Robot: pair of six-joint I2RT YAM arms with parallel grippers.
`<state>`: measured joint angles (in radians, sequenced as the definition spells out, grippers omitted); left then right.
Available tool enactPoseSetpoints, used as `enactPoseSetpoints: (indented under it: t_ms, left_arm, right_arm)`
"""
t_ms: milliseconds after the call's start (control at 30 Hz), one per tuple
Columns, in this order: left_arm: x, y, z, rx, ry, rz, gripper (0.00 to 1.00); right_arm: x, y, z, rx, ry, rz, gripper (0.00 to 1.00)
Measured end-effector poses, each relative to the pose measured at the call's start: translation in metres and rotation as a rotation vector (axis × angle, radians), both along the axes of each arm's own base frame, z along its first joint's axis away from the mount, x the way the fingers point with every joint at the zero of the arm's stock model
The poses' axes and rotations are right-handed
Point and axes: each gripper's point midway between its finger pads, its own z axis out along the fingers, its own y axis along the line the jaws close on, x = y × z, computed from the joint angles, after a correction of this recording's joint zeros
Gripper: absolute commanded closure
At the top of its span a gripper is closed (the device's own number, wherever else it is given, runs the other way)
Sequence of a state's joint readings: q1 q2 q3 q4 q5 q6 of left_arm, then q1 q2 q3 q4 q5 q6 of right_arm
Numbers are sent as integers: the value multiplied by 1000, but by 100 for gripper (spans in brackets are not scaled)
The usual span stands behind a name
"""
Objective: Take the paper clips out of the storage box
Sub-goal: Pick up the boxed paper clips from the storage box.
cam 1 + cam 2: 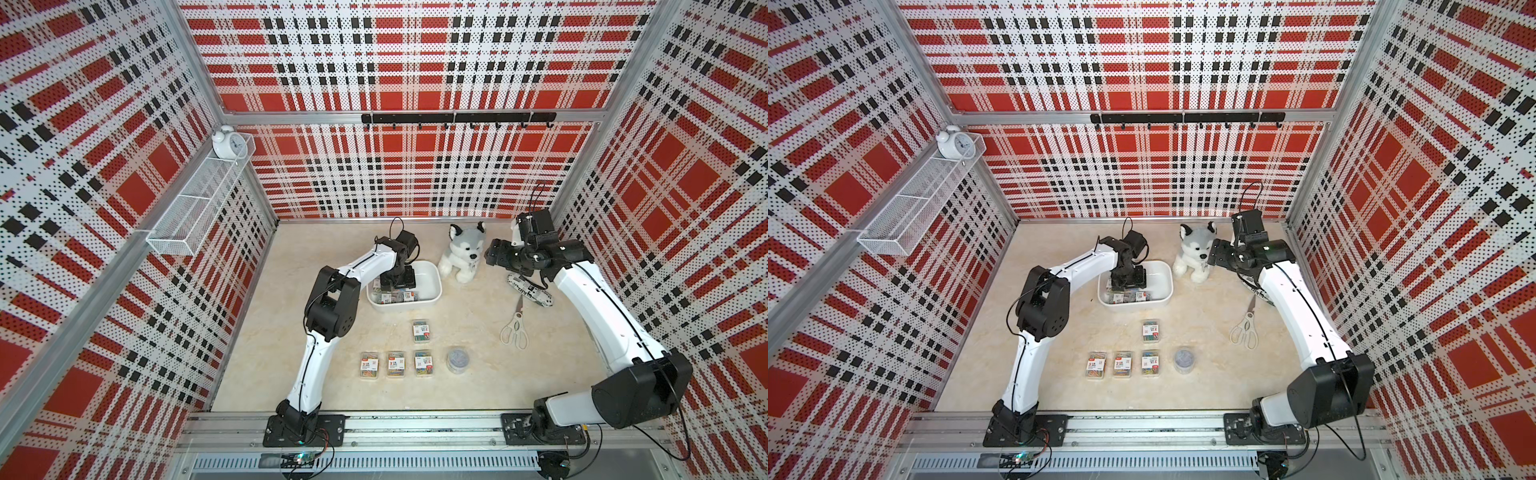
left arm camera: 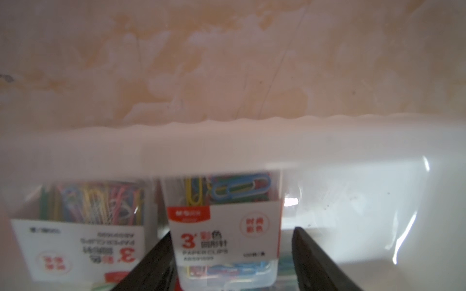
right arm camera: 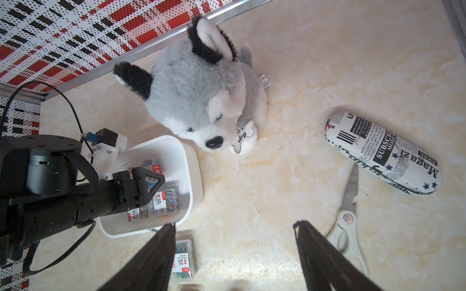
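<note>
Smooth white storage box (image 1: 432, 279): left gripper (image 2: 232, 230) inside, fingers (image 2: 153, 264) spread either side of one clear rectangular paper clips case (image 2: 224, 241), unclamped. Four more cases (image 1: 395, 364) and round tub (image 1: 457, 360) lie in front of the box; right gripper (image 3: 234, 225) spread, empty.

My left gripper (image 2: 232, 230) in the storage box (image 1: 399, 308), cases (image 1: 395, 364) and tub (image 1: 457, 360) before it, plush dog (image 1: 461, 253) just right.
</note>
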<state>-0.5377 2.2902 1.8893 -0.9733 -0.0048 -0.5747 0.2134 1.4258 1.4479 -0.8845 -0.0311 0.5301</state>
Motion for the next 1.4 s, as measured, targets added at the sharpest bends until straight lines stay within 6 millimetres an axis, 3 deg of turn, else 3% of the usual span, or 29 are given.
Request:
enactPoseSetpoints:
  t_ms: [533,767,1100,1400]
  left_arm:
    - [15,-3,6,19,-34,6,29]
    - [16,-2,-2,35,-15,7,34]
    - [20,-1,1,44,-20,9,41]
    - [20,0,1,49,-21,8,40]
  right_arm:
    - [0,0,0,4,1,-4,20]
    - [0,0,0,4,1,-4,20]
    - [0,2,0,11,2,2,20]
    - [0,2,0,13,2,3,20]
